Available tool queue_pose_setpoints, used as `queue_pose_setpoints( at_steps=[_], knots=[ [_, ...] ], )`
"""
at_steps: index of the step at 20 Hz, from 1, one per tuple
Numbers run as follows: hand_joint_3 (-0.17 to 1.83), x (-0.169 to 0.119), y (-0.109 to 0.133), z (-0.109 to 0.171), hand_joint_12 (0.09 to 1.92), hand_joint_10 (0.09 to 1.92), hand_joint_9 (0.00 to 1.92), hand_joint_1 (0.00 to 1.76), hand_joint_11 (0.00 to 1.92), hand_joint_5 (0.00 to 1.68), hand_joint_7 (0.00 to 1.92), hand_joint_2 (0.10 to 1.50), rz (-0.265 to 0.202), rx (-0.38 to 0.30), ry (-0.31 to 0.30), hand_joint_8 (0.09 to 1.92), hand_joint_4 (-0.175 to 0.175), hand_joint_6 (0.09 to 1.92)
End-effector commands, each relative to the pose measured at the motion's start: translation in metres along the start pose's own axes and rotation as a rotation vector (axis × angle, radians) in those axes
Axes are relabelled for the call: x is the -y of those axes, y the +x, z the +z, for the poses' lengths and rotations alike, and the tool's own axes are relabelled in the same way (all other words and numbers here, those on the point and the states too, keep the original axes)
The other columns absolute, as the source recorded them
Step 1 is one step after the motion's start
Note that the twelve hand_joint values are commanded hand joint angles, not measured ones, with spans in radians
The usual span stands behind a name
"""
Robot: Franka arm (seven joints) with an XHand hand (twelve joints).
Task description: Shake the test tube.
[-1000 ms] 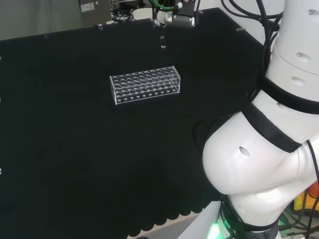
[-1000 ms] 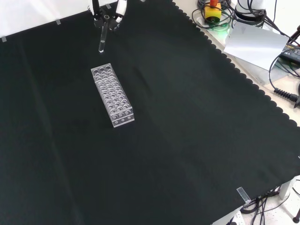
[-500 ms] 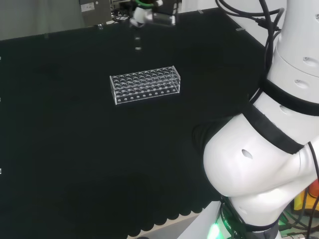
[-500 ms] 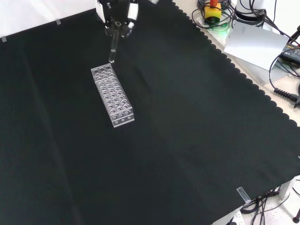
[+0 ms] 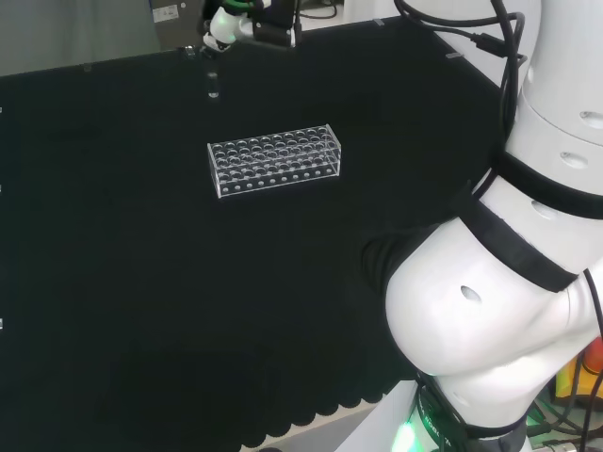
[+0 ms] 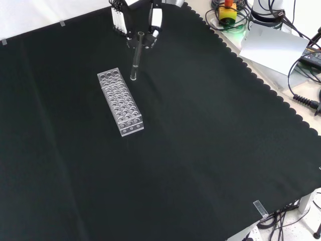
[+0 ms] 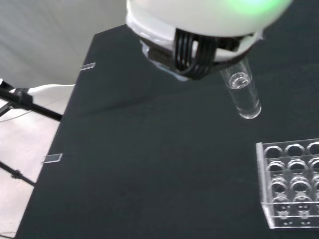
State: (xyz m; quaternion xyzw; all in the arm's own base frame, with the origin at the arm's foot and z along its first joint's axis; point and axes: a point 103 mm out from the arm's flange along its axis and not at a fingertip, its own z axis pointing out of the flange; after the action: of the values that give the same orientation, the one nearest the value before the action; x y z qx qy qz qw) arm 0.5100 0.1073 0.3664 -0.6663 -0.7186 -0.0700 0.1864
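Observation:
A clear test tube [image 6: 135, 59] hangs nearly upright above the cloth, its lower end well above the height of the clear plastic rack [image 6: 120, 102]. The hand [image 6: 150, 19] enters at the front view's top and is shut on the tube's upper end. In the head view the hand [image 5: 247, 21] is at the top edge, with the tube [image 5: 213, 87] below it, beyond the rack's [image 5: 273, 161] left end. The wrist view has the tube [image 7: 241, 92] sticking out under the blurred white hand [image 7: 199, 25], with a corner of the rack [image 7: 291, 184] lower down. The rack's holes look empty.
The arm's white links [image 5: 509, 273] take up the head view's right side. Past the cloth's scalloped edge in the front view lie cables, a grey sheet [image 6: 273, 47] and a yellow and red button box [image 6: 228, 11]. Open black cloth [image 6: 210, 150] spreads around the rack.
The hand has carried the tube leftward in the head view, from beyond the rack's right end to beyond its left end; in the front view it has moved right and nearer.

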Motion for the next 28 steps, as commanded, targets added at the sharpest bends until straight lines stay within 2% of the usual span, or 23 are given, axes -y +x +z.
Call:
queue_pose_setpoints(
  at_steps=[1, 5, 8, 11, 14, 16, 19, 23, 26, 28],
  knots=[
    [0.64, 0.003, -0.047, -0.004, 0.91, 0.86, 1.26, 1.44, 1.19, 1.41, 1.4, 0.64, 0.112, 0.055, -0.015, 0.6, -0.175, 0.09],
    [0.64, 0.011, -0.104, -0.013, 0.91, 0.86, 1.26, 1.44, 1.19, 1.41, 1.4, 0.64, 0.254, 0.097, -0.039, 0.6, -0.175, 0.09],
    [0.64, 0.02, -0.148, -0.022, 0.91, 0.86, 1.26, 1.44, 1.19, 1.41, 1.4, 0.64, 0.382, 0.143, -0.085, 0.6, -0.175, 0.09],
    [0.64, 0.032, -0.19, -0.035, 0.91, 0.86, 1.26, 1.44, 1.19, 1.41, 1.4, 0.64, 0.491, 0.17, -0.114, 0.6, -0.175, 0.09],
    [0.64, 0.042, -0.226, -0.048, 0.91, 0.86, 1.26, 1.44, 1.19, 1.41, 1.4, 0.64, 0.575, 0.197, -0.124, 0.6, -0.175, 0.09],
    [0.64, 0.047, -0.24, -0.052, 0.91, 0.86, 1.26, 1.44, 1.19, 1.41, 1.41, 0.64, 0.606, 0.197, -0.126, 0.6, -0.175, 0.09],
    [0.64, 0.05, -0.244, -0.055, 0.91, 0.86, 1.26, 1.44, 1.19, 1.41, 1.41, 0.64, 0.599, 0.183, -0.127, 0.6, -0.175, 0.09],
    [0.64, 0.041, -0.224, -0.052, 0.91, 0.86, 1.26, 1.44, 1.19, 1.41, 1.41, 0.63, 0.531, 0.145, -0.119, 0.6, -0.175, 0.09],
    [0.64, 0.029, -0.191, -0.04, 0.91, 0.86, 1.26, 1.44, 1.19, 1.41, 1.41, 0.63, 0.461, 0.125, -0.108, 0.6, -0.175, 0.09],
    [0.64, 0.02, -0.162, -0.031, 0.91, 0.86, 1.26, 1.44, 1.19, 1.41, 1.41, 0.63, 0.396, 0.116, -0.094, 0.6, -0.175, 0.09]
  ],
)
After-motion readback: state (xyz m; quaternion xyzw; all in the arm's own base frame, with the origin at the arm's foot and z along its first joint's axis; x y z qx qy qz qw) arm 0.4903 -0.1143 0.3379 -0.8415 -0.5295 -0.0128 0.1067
